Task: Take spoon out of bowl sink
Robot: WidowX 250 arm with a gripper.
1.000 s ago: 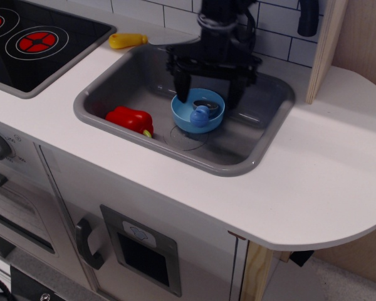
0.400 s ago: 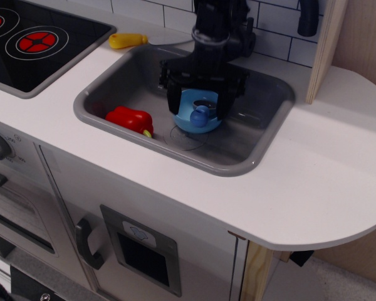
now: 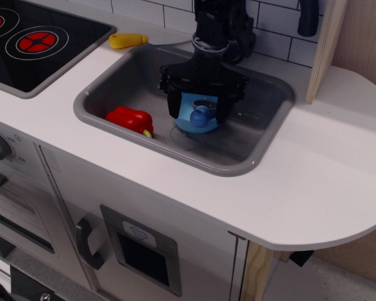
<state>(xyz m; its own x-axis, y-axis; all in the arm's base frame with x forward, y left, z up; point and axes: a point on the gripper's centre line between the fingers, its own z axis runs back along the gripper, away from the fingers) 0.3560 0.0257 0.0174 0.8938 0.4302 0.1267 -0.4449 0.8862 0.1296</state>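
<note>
The light-blue bowl (image 3: pixel 189 122) sits in the grey sink (image 3: pixel 113 88), near the circular drain mark. The medium-blue spoon (image 3: pixel 200 115) lies in the bowl with its rounded end sticking out over the front rim. My black gripper (image 3: pixel 198 111) hangs straight down over the bowl, open, with one finger (image 3: pixel 174 106) at the left side of the bowl and the other at the right. The spoon's rounded end lies between the fingers. The far rim and sides of the bowl are hidden behind the gripper.
A red toy pepper (image 3: pixel 131 120) lies at the sink's left front. A yellow-handled toy knife (image 3: pixel 128 41) rests on the white countertop (image 3: pixel 326 163) behind the sink. A black stove top (image 3: pixel 31 44) is at the left. A wooden post (image 3: pixel 326 44) stands at the back right.
The gripper has come down and slightly left over the bowl, its fingers now on either side of the spoon. Bowl, spoon and pepper have not moved.
</note>
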